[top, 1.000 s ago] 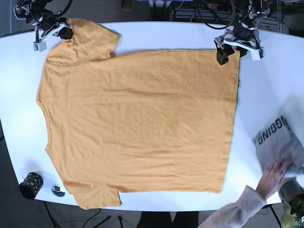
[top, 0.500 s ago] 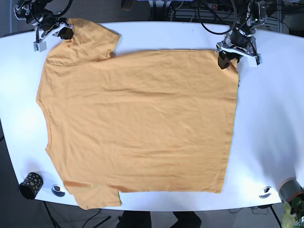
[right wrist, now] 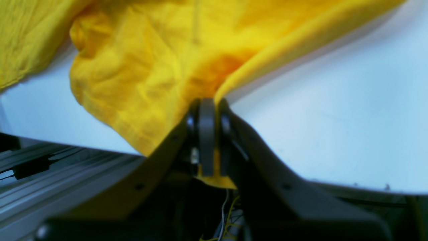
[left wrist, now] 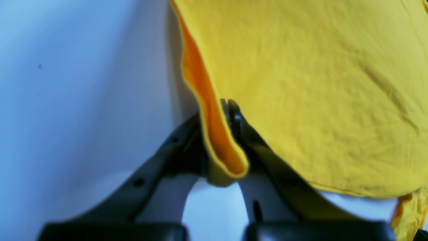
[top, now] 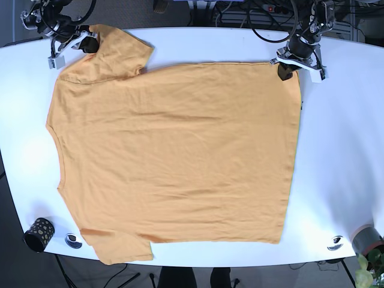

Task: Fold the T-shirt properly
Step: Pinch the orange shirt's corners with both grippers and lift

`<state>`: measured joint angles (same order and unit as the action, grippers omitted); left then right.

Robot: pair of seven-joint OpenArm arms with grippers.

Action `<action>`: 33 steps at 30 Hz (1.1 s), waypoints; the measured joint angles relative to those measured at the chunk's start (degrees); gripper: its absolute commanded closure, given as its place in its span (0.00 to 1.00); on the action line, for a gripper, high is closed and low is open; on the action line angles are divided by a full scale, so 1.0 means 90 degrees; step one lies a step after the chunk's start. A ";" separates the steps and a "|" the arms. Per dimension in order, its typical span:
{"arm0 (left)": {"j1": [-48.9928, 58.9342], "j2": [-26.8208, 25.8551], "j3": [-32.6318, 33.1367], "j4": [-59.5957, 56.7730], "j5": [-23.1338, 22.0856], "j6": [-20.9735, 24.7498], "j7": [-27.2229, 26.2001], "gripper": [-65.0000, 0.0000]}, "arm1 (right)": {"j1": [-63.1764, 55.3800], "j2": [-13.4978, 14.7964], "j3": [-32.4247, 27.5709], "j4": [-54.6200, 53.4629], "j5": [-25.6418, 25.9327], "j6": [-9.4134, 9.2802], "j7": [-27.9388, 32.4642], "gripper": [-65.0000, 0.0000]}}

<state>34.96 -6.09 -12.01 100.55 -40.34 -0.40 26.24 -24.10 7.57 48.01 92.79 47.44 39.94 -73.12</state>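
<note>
gripping t-shirt [top: 174, 156] with both claws

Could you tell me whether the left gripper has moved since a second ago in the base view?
Yes. The left gripper, shut on the T-shirt, has moved only slightly while closing on the hem corner.

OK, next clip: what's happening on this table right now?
A two-arm robot is gripping an orange-yellow cotton T-shirt spread flat on a white table. The left gripper is pinched on the shirt's hem corner, with a fold of fabric caught between its fingers. The right gripper is clamped on the far sleeve's edge. Both corners look barely lifted; no fold has been made yet. A small dark speckled cup stands at the table's near edge.
</note>
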 measured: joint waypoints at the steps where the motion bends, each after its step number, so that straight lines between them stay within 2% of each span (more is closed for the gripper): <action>1: 0.0058 0.0002 -0.0085 0.0073 0.0002 -0.0002 -0.0007 1.00 | -0.0010 -0.0005 0.0000 0.0019 -0.0007 0.0000 -0.0005 1.00; 6: 0.0177 -0.0034 -0.0410 0.0304 0.0051 0.0068 -0.0007 1.00 | -0.0070 -0.0034 -0.0002 0.0357 -0.0124 -0.0005 -0.0097 1.00; 17: 0.0554 -0.0532 -0.0430 0.0597 0.0002 0.0041 -0.0010 1.00 | -0.0498 -0.0051 -0.0012 0.1095 -0.0085 -0.0005 -0.0294 1.00; 21: 0.0857 -0.0719 -0.0549 0.0704 -0.0019 -0.0036 -0.0005 1.00 | -0.0962 -0.0206 0.0000 0.1605 -0.0095 -0.0005 -0.0342 1.00; 28: 0.1392 -0.0743 -0.1331 0.0743 0.0221 -0.1372 -0.0007 1.00 | -0.1632 -0.0454 -0.0002 0.2249 -0.0078 -0.0002 -0.0333 1.00; 33: 0.1532 -0.0306 -0.1885 0.0882 0.0648 -0.1948 0.0053 1.00 | -0.1661 -0.0454 0.0017 0.2329 -0.0075 -0.0002 -0.0355 1.00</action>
<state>48.75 -8.84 -28.97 108.49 -34.50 -17.93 26.72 -39.05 3.49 48.16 113.75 46.76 39.92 -76.31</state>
